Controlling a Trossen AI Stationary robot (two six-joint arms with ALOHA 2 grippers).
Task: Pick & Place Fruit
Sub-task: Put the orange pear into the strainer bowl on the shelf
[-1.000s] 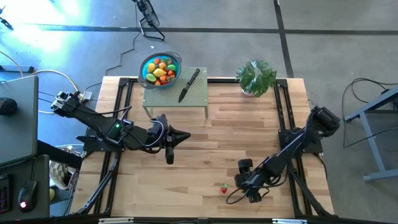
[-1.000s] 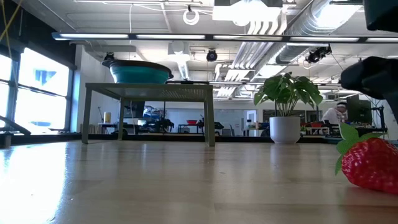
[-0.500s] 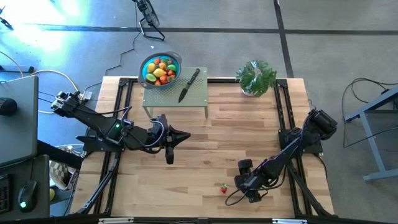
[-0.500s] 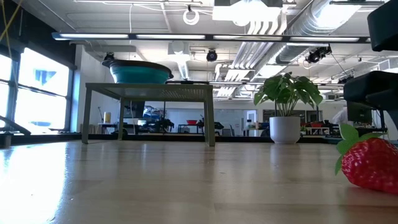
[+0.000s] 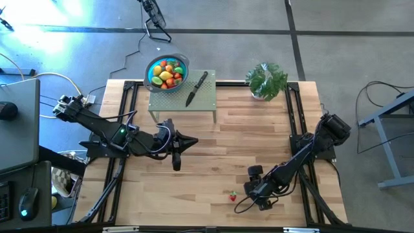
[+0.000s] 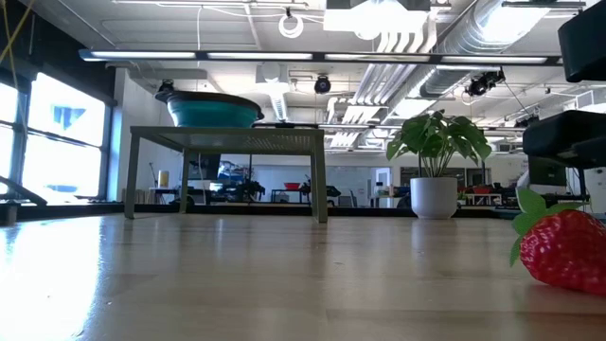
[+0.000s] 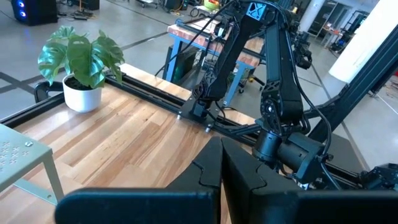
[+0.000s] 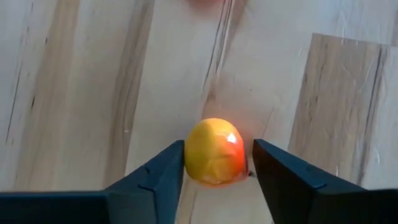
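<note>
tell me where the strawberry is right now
The strawberry lies on the table's near edge in the high view, just left of the right end effector; it fills the low view's right edge.

Even daylight lit the table [image 5: 259,129]. Glare washed the floor [image 5: 39,19] in the high view's corner (bluish white). Ceiling lights [image 6: 284,55] glowed at low level; the strawberry [image 6: 565,248] sat sharp.

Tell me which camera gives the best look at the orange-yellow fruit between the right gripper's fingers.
The right wrist view: the orange-yellow fruit fills the gap in the right gripper on the wooden table. In the high view the gripper hides it; the low and left wrist views don't show it.
</note>
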